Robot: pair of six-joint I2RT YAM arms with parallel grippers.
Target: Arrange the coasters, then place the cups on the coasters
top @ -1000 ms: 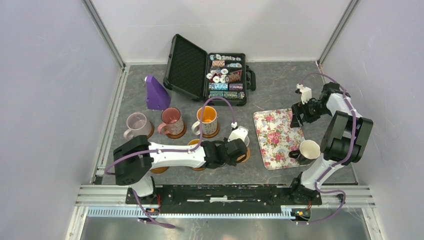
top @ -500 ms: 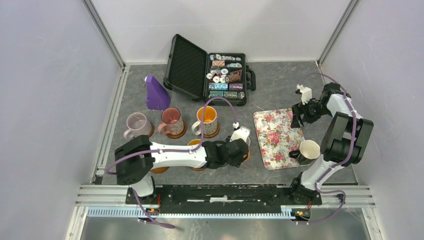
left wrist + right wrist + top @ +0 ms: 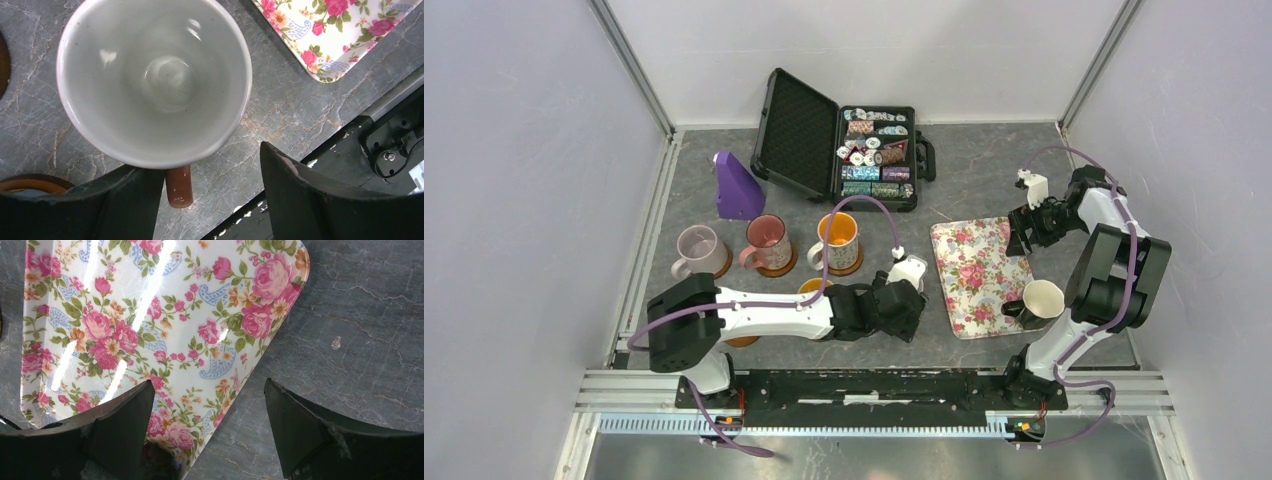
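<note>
Cup point(image 3: 155, 80) stands by the tabletop's near edge; left gripper point(image 3: 207, 162) is spread wide, gripping nothing.
Lift straight up, clear of its handle point(image 3: 178, 186); right gripper point(image 3: 208, 385) hangs open over the tray point(image 3: 125, 315).

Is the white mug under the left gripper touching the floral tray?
Apart. The left wrist view shows bare grey tabletop between the mug and the tray.

No text, label, brand or number could be read anywhere. The chips point(image 3: 874, 155) in the black case point(image 3: 796, 135) were too small to make out. The tray point(image 3: 125, 315) ahead of the right jaws bore only flowers, leaves and paisley shapes, and the cup point(image 3: 155, 75) ahead of the left jaws was plain inside.
</note>
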